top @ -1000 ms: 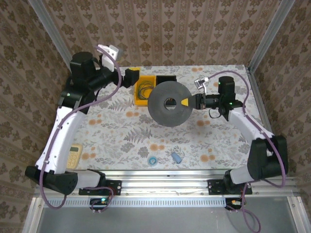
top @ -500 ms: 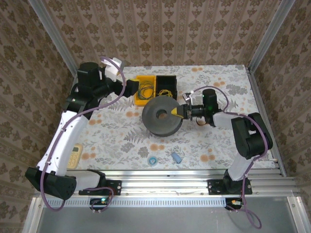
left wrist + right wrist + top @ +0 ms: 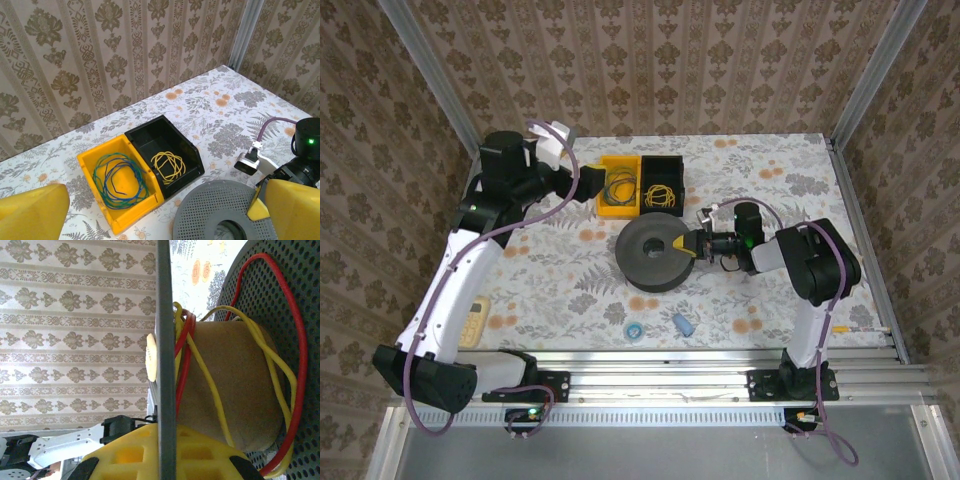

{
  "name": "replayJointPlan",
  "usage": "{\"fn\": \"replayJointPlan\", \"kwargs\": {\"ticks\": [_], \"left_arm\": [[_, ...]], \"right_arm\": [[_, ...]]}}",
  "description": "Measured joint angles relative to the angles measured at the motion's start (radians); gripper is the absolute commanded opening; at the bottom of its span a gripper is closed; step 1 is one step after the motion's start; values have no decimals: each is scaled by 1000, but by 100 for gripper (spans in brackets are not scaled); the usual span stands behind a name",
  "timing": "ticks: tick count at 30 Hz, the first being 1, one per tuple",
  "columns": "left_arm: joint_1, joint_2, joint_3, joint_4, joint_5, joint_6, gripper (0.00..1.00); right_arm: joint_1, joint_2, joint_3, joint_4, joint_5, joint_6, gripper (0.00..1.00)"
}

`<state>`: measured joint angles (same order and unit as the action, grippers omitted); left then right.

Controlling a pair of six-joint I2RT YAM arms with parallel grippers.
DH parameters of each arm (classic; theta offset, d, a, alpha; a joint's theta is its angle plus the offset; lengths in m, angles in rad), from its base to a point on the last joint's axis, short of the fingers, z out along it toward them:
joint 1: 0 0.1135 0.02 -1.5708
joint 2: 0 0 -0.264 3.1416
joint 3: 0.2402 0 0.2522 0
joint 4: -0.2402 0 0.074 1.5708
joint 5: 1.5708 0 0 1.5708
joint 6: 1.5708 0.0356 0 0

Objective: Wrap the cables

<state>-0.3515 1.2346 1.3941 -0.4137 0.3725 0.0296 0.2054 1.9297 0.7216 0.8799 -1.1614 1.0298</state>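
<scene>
The dark grey spool (image 3: 655, 255) lies flat on the table. My right gripper (image 3: 694, 246) is shut on the rim of its upper flange (image 3: 165, 340), yellow fingers (image 3: 135, 457) on either side. Red cable (image 3: 184, 365) and a yellow wire (image 3: 212, 390) run loosely around the brown core (image 3: 235, 390), and a red loop sags against the other perforated flange (image 3: 300, 285). My left gripper (image 3: 582, 185) hangs open above the bins with nothing between its yellow fingertips (image 3: 30, 212). In the left wrist view the spool (image 3: 215, 215) sits at the bottom right.
A yellow bin (image 3: 90, 162) holds green and blue wires; a black bin (image 3: 192, 152) beside it holds a yellow coil. A calculator (image 3: 472, 322), a small blue ring (image 3: 634, 329) and a blue cylinder (image 3: 683, 323) lie near the front edge. Walls close in the back and sides.
The right arm has folded inward and lowered the spool from a raised, tilted hold to flat on the table, further left and nearer. The left gripper came down a little.
</scene>
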Motion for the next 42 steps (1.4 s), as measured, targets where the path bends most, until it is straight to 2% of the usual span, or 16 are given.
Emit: {"fn": "replayJointPlan", "kwargs": {"ticks": [5,10,17,18,24,28,33,35,37,39,42], "left_arm": [[0,0,0,1,0,-3,100],[0,0,0,1,0,-4,100],[1,-1,0,1,0,-8,100],[1,-2,0,0,0,-8,100],[12,-34,-11,-6,-11,-8,100],[16,-67,-13,-18,-45,-6,100],[40,-154,-123,15,-218,-1,100],[56,-209,-241,82,-323,-14,100],[78,-261,-385,162,-423,-37,100],[100,-314,-575,285,-540,-55,100],[132,-341,-822,446,-662,-64,100]], "right_arm": [[-19,34,-29,48,-1,0,21],[-33,45,-55,20,8,-44,54],[-46,2,-51,-125,15,-162,77],[-50,-24,-47,-179,20,-193,98],[-113,-224,-7,-554,78,-427,100],[-179,-400,10,-834,178,-588,100],[-195,-664,49,-1079,389,-768,100],[-193,-802,42,-1093,512,-821,100],[-195,-975,-14,-1028,647,-866,100],[-195,-1166,-137,-898,773,-912,100],[-195,-1336,-336,-713,925,-970,100]]}}
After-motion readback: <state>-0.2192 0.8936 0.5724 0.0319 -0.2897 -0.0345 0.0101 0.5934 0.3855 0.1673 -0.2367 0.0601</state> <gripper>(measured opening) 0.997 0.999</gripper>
